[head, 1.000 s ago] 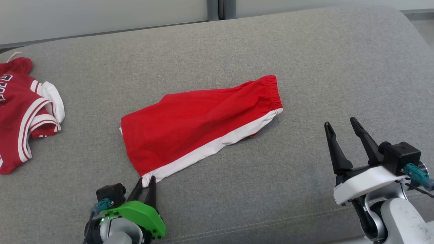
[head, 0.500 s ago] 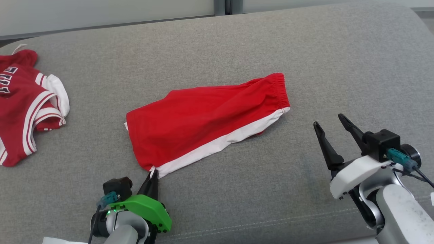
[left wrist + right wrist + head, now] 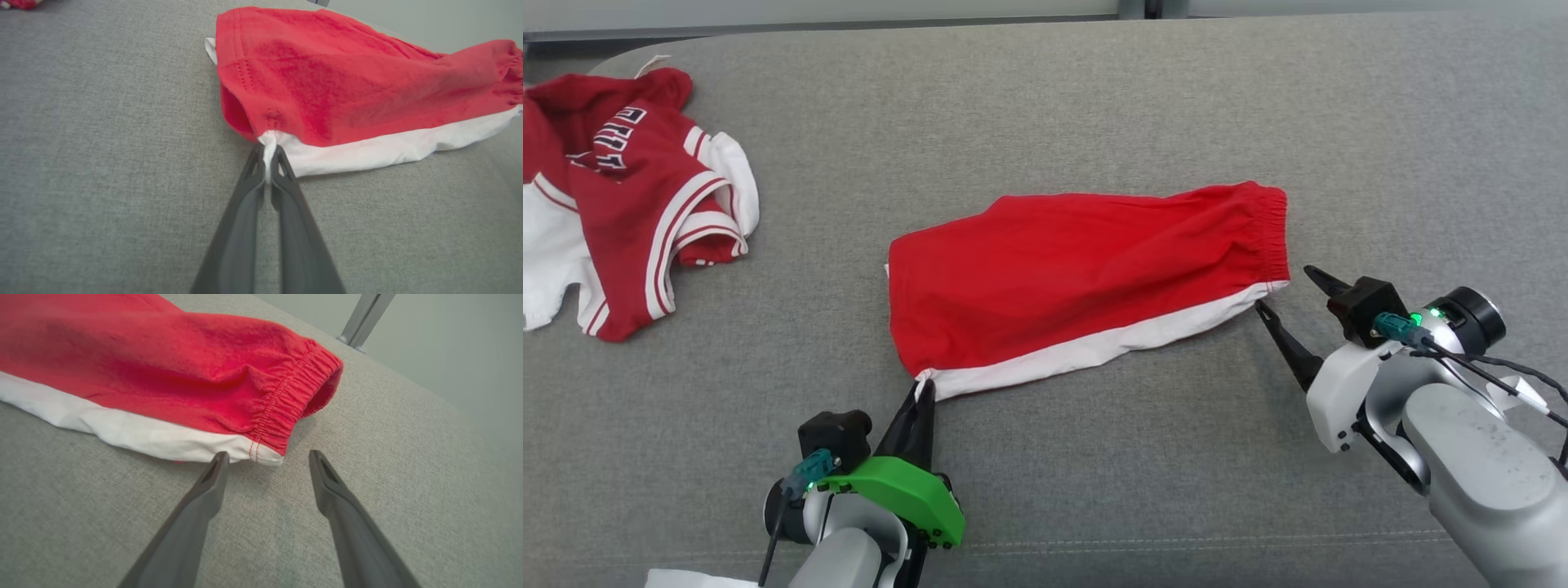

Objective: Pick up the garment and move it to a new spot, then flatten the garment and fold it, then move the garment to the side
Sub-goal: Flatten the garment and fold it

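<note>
The red shorts point(image 3: 1086, 278), with a white side stripe, lie flat near the middle of the grey cushion point(image 3: 1094, 98), their gathered waistband toward the robot's right. The left claw point(image 3: 923, 390) is pinched tight on the white hem corner at the near left end. Its fingers sit low and point away from the robot, with the green-capped wrist behind them. The right claw point(image 3: 1282, 287) is spread wide and grips nothing. That arm reaches in from the right, fingers angled down at the cushion, tips just beside the waistband's white corner. A red-and-white jersey point(image 3: 637, 196) lies well apart at the far left.
</note>
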You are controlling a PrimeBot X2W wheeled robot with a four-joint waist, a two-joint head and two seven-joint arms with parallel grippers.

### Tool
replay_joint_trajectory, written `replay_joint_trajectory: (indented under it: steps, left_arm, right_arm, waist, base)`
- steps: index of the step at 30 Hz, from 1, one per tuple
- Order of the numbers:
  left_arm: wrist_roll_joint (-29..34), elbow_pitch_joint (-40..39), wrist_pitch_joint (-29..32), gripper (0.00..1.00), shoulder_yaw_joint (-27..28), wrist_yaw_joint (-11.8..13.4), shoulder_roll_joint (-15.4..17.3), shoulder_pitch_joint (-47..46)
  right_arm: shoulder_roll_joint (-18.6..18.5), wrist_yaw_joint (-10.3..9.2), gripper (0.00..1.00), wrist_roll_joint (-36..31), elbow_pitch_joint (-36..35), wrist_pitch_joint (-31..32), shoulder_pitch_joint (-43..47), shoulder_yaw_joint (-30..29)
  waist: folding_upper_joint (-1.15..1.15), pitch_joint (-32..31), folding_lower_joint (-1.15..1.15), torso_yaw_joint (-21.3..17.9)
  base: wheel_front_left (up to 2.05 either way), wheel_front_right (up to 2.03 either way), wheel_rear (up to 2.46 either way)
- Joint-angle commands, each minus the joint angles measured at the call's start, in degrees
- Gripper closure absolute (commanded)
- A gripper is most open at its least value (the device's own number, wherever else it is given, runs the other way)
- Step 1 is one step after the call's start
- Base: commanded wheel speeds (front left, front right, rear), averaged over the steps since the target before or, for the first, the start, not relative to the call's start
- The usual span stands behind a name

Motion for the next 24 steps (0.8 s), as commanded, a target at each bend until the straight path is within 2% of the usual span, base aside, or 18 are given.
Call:
replay_joint_trajectory:
  steps: [1, 3, 4, 7, 10, 12, 17, 24]
  left_arm:
    - [0.5, -0.5, 0.0, 1.0, -0.2, -0.3, -0.1, 0.4]
    - [0.6, -0.7, 0.0, 1.0, -0.6, -0.3, -0.3, 0.4]
    - [0.7, -0.8, 0.0, 1.0, -0.8, -0.3, -0.4, 0.3]
    - [0.8, -1.1, 0.0, 1.0, -1.2, -0.3, -0.6, 0.3]
    - [0.9, -1.4, 0.0, 1.0, -1.3, -0.3, -0.7, 0.4]
    - [1.0, -1.6, 0.0, 1.0, -1.1, -0.2, -0.7, 0.4]
    - [1.2, -2.6, 0.0, 1.0, -0.1, 0.0, -0.3, 0.3]
    - [2.8, -7.5, 0.0, 1.0, 2.6, 0.6, 1.3, 0.9]
  right_arm:
    - [-0.2, -0.04, 0.0, 1.1, 1.8, -0.8, -1.6, 1.6]
    - [-0.3, -0.04, 0.04, 2.4, 4.4, -1.5, -3.6, 4.3]
    - [-0.3, -0.04, 0.13, 3.0, 5.7, -1.9, -4.5, 5.6]
    - [-0.2, -0.05, 0.51, 4.6, 8.7, -3.0, -6.5, 8.6]
    - [-0.1, -0.05, 0.74, 6.5, 10.9, -3.4, -8.3, 12.0]
    - [-0.2, -0.05, 1.0, 7.7, 12.0, -3.7, -9.4, 14.2]
    - [0.0, -0.05, 1.0, 11.7, 13.9, -4.6, -11.7, 18.7]
    - [-0.5, -0.06, 1.0, 20.2, 11.6, -6.6, -13.2, 20.0]
  waist:
    - [0.0, 0.5, 0.0, 1.5]
    - [0.0, 0.6, 0.0, 2.1]
    - [0.0, 0.6, 0.0, 2.2]
    - [0.0, 0.6, 0.0, 2.5]
    - [0.0, 0.5, 0.0, 2.6]
    - [0.0, 0.6, 0.0, 2.5]
    - [0.0, 0.5, 0.0, 2.0]
    - [0.0, -1.5, 0.0, 0.9]
  base:
    - [0.0, 0.0, 0.0]
    - [0.0, 0.0, 0.0]
    - [0.0, 0.0, 0.0]
    - [0.0, 0.0, 0.0]
    - [0.0, 0.0, 0.0]
    - [0.0, 0.0, 0.0]
    - [0.0, 0.0, 0.0]
    - [0.0, 0.0, 0.0]
